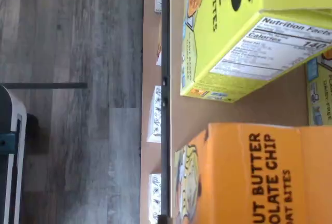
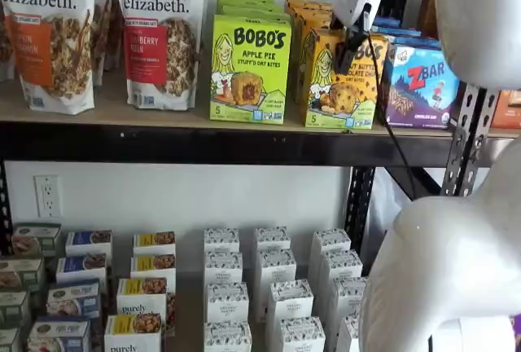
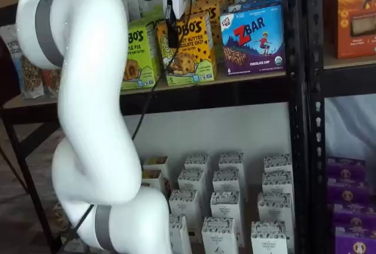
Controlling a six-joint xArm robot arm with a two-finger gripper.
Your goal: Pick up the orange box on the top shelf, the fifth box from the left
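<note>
The orange box (image 2: 340, 79) stands hemmed between the lime-green box (image 2: 250, 68) (small gap) and ZBar box (image 2: 422, 85).

My arm (image 3: 88, 119) is glossy white, made of fat rounded segments with grey bands at the joints. A thin black cable (image 3: 150, 98) trails beside it from the gripper (image 3: 172, 22) (white body, black fingers, seen side-on).

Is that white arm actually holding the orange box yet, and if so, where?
That cannot be told. The end effector sits at the orange box's upper front, but its fingers show side-on only, so no firm hold is visible.
</note>
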